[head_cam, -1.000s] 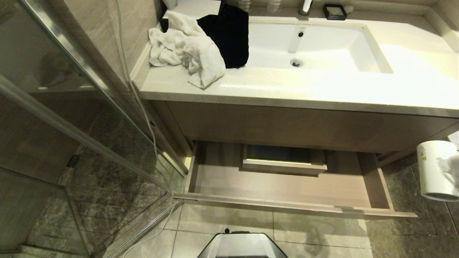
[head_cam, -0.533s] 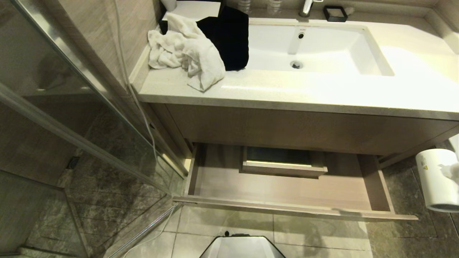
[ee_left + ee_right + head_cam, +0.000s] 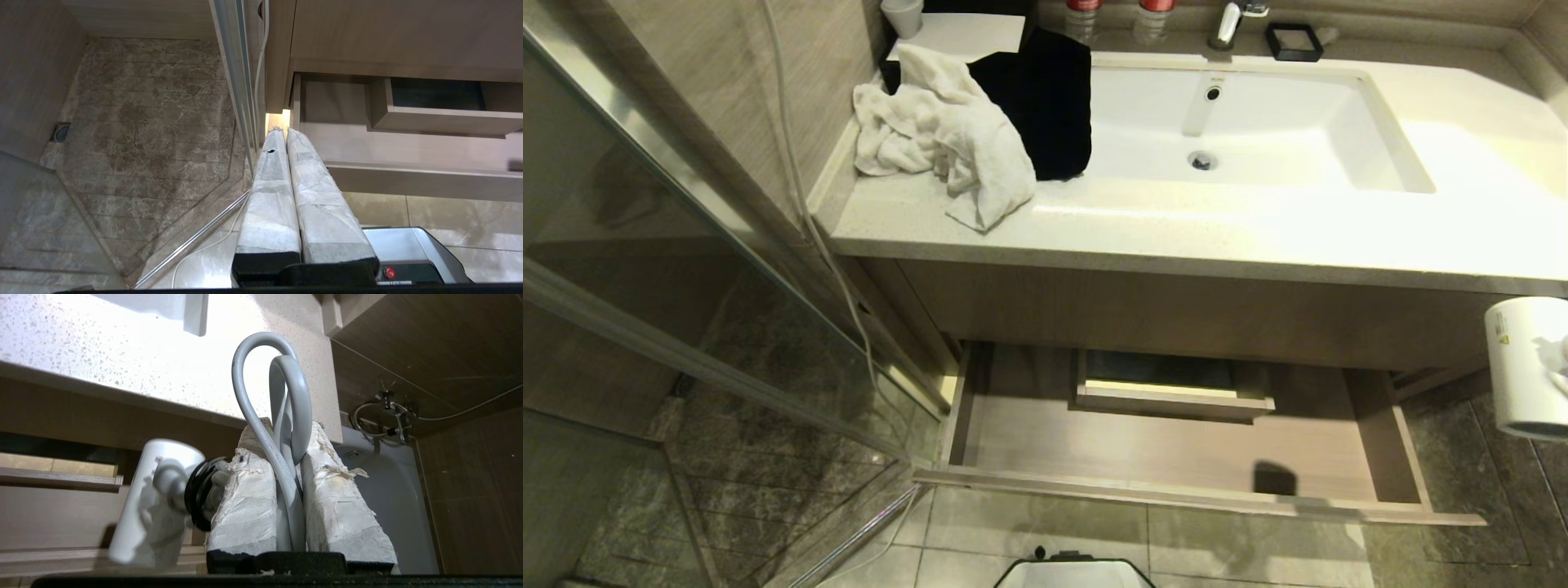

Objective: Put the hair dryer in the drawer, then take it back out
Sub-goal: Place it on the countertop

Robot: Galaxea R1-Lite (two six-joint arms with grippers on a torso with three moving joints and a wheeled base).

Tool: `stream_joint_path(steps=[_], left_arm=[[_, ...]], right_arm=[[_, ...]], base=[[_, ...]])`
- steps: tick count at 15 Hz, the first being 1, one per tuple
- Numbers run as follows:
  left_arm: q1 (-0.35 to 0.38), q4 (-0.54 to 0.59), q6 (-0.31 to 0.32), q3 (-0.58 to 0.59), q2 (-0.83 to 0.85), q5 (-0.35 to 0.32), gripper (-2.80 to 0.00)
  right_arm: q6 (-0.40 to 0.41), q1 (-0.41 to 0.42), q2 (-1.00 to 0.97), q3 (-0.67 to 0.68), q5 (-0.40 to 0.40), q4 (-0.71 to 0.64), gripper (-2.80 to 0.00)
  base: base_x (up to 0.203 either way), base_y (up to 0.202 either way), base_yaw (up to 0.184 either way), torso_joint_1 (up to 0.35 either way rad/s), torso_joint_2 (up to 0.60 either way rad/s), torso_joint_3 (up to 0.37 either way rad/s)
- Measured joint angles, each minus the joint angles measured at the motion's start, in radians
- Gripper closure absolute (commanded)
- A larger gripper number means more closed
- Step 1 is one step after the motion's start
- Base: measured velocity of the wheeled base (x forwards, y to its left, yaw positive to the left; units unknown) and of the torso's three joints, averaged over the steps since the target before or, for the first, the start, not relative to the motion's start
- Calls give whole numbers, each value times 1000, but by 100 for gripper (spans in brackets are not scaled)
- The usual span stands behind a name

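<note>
I am a robot with 2 arms, standing in front of a bathroom vanity. Going from my left to my right: a glass shower wall, then the vanity counter [image 3: 1176,220] with a crumpled white towel [image 3: 947,147] and a black cloth [image 3: 1045,98] at its left end, and a white sink [image 3: 1258,131] set in the middle.

Below the counter, the drawer [image 3: 1176,445] stands pulled out. Its wood-grain floor is bare; I see only the boxed notch [image 3: 1172,392] at its back edge. The hair dryer [image 3: 1525,367] is not inside. It hangs in the air past the drawer's right end, at the right edge of my head view, barrel pointing down.

I cannot tell from this alone which half of the task I am in. Either the dryer has yet to go in, or it has been in and is out again. I judge only that drawer and dryer are apart now.

My left gripper [image 3: 286,132] is held back short of the drawer, pointing toward the drawer's left end, its 2 padded fingers pressed together on nothing.

My right gripper [image 3: 288,426] is raised beside the vanity's right end. Its fingers stand narrow, pinching the dryer's looped grey-white cord [image 3: 282,400], and the dryer's white body sits just beside 1 finger.
</note>
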State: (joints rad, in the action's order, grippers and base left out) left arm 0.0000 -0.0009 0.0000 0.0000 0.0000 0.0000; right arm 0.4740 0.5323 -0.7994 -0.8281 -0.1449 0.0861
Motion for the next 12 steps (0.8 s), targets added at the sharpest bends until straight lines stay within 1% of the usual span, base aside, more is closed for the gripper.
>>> stream_joint_path(steps=[7,9,12], left_arm=[[0,0,0,0,0,0,0],[0,0,0,0,0,0,0],[0,0,0,0,0,0,0]], right_arm=[[-1,0,0,-4,1,3,0],[0,0,0,-1,2,4,0],[1,0,-3,-1,2,-1,0]], base=[[0,0,0,265,-19,229],[0,0,0,121,-21,89],[0,0,0,24,-13,22]])
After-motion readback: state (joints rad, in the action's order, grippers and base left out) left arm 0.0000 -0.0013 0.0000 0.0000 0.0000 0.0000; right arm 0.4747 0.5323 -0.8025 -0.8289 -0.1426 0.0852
